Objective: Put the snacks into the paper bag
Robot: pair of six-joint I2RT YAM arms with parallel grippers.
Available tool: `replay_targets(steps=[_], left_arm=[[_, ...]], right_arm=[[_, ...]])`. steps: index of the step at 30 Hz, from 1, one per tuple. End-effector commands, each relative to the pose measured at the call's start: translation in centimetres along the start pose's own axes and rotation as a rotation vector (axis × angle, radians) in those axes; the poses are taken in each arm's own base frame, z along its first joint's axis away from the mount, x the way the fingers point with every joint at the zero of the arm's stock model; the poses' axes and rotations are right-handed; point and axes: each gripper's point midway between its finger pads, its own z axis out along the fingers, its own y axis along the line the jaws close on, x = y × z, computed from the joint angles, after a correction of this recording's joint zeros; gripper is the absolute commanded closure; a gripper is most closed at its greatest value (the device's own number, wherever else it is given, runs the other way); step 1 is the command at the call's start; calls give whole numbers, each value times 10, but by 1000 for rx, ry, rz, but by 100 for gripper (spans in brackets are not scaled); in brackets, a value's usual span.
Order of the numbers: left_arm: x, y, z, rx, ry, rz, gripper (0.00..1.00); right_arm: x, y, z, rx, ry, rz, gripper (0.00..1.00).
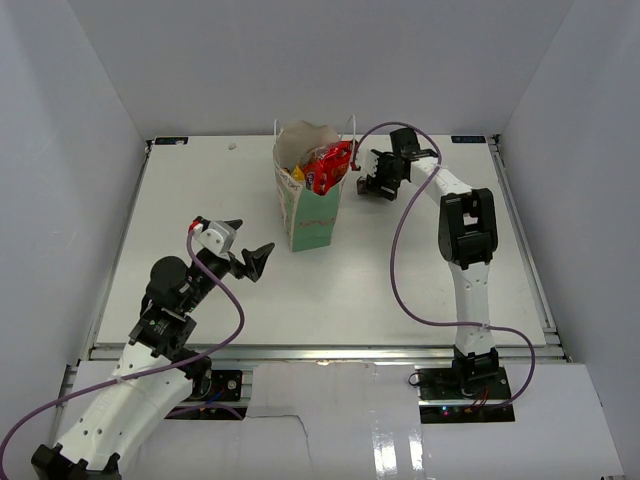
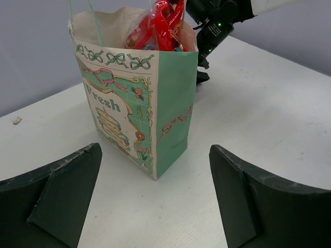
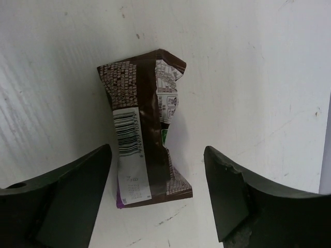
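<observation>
The mint-green paper bag (image 1: 312, 212) stands upright mid-table, with a red-orange packet (image 1: 330, 165) sticking out of its top and a bit of yellow wrapper (image 1: 297, 173) beside it. The left wrist view shows the bag (image 2: 173, 103) and the red packet (image 2: 155, 26) close ahead. My left gripper (image 1: 252, 258) is open and empty, high over the table near the bag's front corner. My right gripper (image 1: 372, 182) is open, pointing down just right of the bag. A dark brown bar (image 3: 145, 150) lies flat on the table between its fingers (image 3: 77, 191), untouched. The dark blue bag is out of view.
The white table (image 1: 420, 280) is walled by white panels on three sides. The right arm's purple cable (image 1: 400, 240) loops over the table right of the bag. The right gripper also shows behind the bag in the left wrist view (image 2: 212, 31).
</observation>
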Motion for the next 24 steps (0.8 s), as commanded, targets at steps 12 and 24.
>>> replay_targets(steps=[12,24], left_arm=[[-1,-1,-2,9,-14,10,4],[-7,-6,-4,32,-33,-5,4]], right_arm=[[-6,10,-20,-5,-40,216,68],[-63,64,-133,-172,-291,630,90]])
